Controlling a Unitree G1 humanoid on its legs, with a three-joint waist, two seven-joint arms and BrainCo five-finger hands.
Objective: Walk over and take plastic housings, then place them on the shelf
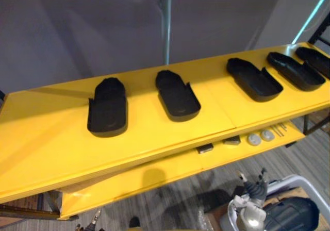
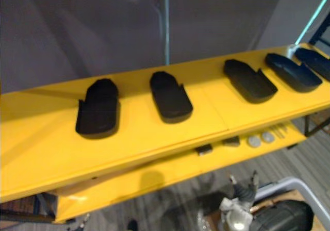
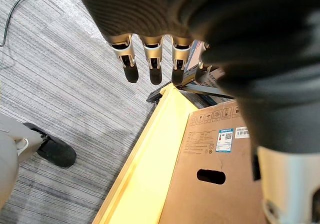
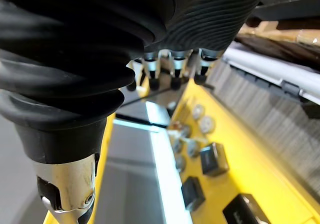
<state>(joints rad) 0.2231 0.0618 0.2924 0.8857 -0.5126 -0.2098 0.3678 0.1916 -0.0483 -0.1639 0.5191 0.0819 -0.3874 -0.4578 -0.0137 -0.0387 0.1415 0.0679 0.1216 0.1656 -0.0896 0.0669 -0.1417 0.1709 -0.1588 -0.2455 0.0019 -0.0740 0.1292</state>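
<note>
Both hands are empty. Left hand (image 3: 152, 51): fingers straight and relaxed, nothing in them, hanging over the floor (image 3: 60, 84) just beside the shelf's edge and a box (image 3: 215, 154). Right hand (image 1: 250, 209): fingers loose, grasping nothing, low beside a bin (image 1: 305, 182); can't tell what's in the bin.

Five black housings (image 1: 107, 110) lie in a row on the top tier of the shelf (image 1: 51, 143), up and ahead of both hands. Two sit ahead of the left hand, well apart. Three sit up past the right hand, closer together, and the last two are nearly touching. Lower tier (image 1: 154, 177) is just ahead of the right hand and carries small parts (image 1: 253, 139): discs, dark blocks, screws.

Judgement: five are placed and none is in hand, so the next step is probably fetching another, if any are left.

Risks:
- Right hand is just in front of the small parts, and a careless swing would sweep them off the lower tier.
- Both hands are below the top tier's front edge. Raising either one straight up could hit the edge and jolt the row.
- The far end past the right hand is crowded, so placing there would likely shove a neighbour. The gap ahead of the left hand looks safer.
- Housings look smooth and shallow, so a loose grip could let one slide out.
- Left hand is near the box and could clip it on the turn.
</note>
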